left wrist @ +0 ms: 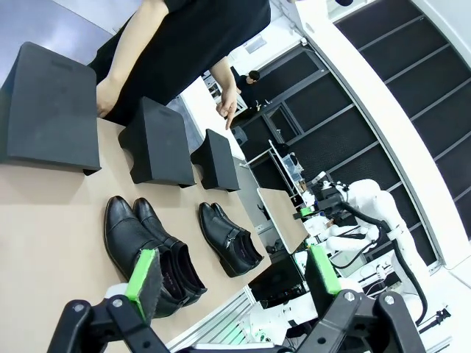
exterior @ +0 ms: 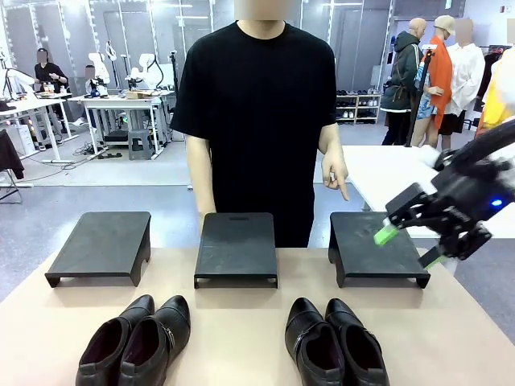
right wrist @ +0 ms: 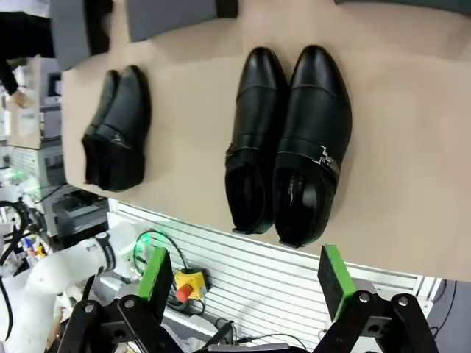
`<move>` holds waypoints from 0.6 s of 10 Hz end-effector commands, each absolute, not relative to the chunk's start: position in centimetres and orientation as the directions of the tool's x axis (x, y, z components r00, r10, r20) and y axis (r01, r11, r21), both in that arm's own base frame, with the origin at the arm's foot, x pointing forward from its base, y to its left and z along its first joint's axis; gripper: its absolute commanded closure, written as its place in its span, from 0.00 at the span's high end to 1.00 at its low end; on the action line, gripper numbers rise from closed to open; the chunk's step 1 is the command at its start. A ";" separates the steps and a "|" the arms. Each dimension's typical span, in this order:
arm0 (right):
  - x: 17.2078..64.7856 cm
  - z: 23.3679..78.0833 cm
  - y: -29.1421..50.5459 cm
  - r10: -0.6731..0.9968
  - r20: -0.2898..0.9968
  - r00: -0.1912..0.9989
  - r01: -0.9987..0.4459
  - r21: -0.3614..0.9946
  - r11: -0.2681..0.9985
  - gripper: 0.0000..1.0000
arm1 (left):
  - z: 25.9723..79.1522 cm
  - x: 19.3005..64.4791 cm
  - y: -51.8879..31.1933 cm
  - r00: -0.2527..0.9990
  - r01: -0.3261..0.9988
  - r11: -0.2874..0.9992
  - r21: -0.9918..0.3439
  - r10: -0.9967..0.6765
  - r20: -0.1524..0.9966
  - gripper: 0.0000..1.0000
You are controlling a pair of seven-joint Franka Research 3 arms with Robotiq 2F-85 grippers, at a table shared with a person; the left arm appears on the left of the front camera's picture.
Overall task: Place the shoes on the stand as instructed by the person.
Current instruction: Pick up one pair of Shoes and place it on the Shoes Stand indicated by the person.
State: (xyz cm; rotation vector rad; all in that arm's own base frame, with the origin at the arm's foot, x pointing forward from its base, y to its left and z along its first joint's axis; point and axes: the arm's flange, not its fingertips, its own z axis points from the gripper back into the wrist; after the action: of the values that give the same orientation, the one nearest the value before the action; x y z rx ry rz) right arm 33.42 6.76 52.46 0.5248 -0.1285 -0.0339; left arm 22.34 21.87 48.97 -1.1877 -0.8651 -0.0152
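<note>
Two pairs of glossy black shoes lie near the table's front edge: a left pair [exterior: 137,342] [left wrist: 151,254] [right wrist: 118,140] and a right pair [exterior: 334,346] [left wrist: 229,239] [right wrist: 291,143] with a small side buckle. Behind them stand three black stands: left [exterior: 100,245], middle [exterior: 236,245] and right [exterior: 374,245]. The person [exterior: 257,104] stands behind the middle stand, one hand [exterior: 336,173] [left wrist: 227,103] pointing a finger down at the right stand. My right gripper [exterior: 409,248] [right wrist: 243,273] hangs open and holds nothing, just right of that stand. My left gripper [left wrist: 232,272] is open and holds nothing, high over the table's left.
The tan table [exterior: 241,322] has bare room between the shoes and the stands. A white table [exterior: 394,173] stands behind the right stand. Workbenches and other people are far off in the background.
</note>
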 end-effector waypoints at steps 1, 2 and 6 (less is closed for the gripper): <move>34.5 50.6 9.6 -0.103 0.051 0.993 0.072 0.423 0.903 1.00 | 49.0 22.4 22.1 0.673 0.466 0.411 -0.783 0.409 0.615 1.00; 34.7 48.6 11.2 -0.130 0.047 0.990 0.103 0.373 0.922 1.00 | 49.0 22.4 22.1 0.673 0.466 0.411 -0.783 0.409 0.615 1.00; 33.9 42.6 14.0 -0.144 0.004 0.990 0.136 0.289 0.948 1.00 | 49.0 22.4 22.1 0.673 0.466 0.411 -0.783 0.409 0.615 1.00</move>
State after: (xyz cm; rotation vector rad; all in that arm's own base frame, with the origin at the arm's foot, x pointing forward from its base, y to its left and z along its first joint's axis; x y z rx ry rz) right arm 34.02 13.53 43.95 0.3141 -0.0301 -0.1119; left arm 22.31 21.91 48.94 -1.1877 -0.8651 -0.0140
